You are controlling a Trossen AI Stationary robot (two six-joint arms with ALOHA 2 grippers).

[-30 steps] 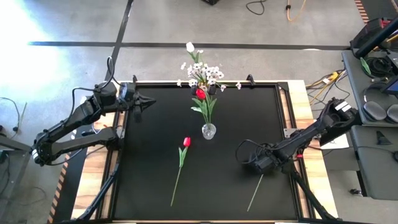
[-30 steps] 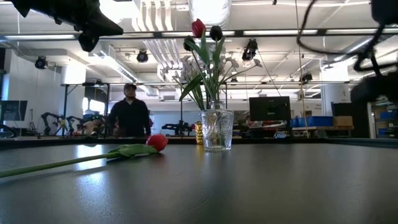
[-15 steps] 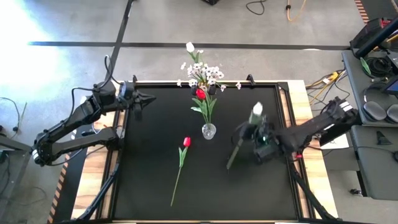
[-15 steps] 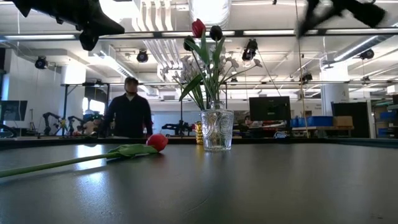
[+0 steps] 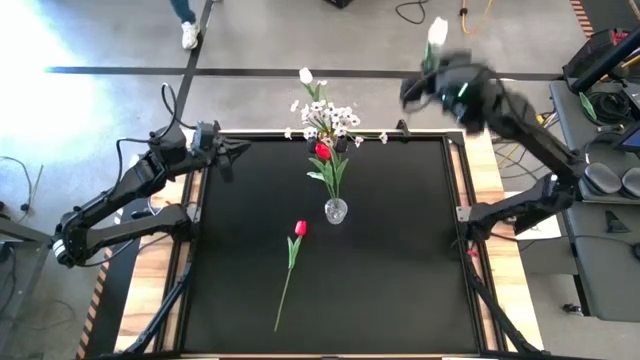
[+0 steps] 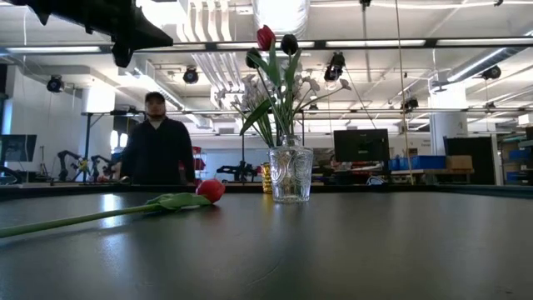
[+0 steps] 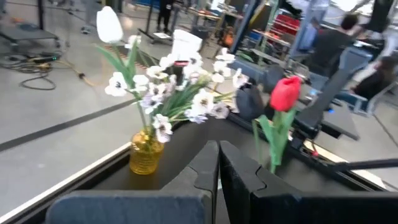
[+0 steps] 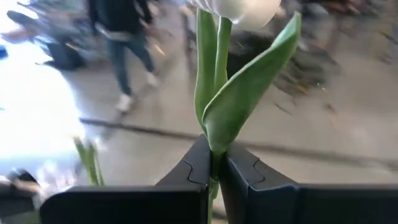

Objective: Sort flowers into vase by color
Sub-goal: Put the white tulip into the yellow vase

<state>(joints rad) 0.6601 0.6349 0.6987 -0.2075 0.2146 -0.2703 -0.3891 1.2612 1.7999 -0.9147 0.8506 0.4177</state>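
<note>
- No brand, label or legible writing was seen on any object.
- The right gripper (image 5: 432,80) was raised above the far right edge of the desk (image 5: 400,280); its fingers (image 8: 189,171) were clamped on the green stem of a white tulip (image 5: 437,30), with stem and leaf rising between them and the bloom above.
- The left gripper (image 5: 235,152) was held over the far left corner, its fingers (image 7: 205,168) pressed together on nothing.
- A red tulip (image 5: 299,228) was lying flat on the desk, just left of the glass vase (image 5: 336,211).
- Red and dark tulips were standing in the glass vase, and white sprays in a gold vase behind it.
</note>
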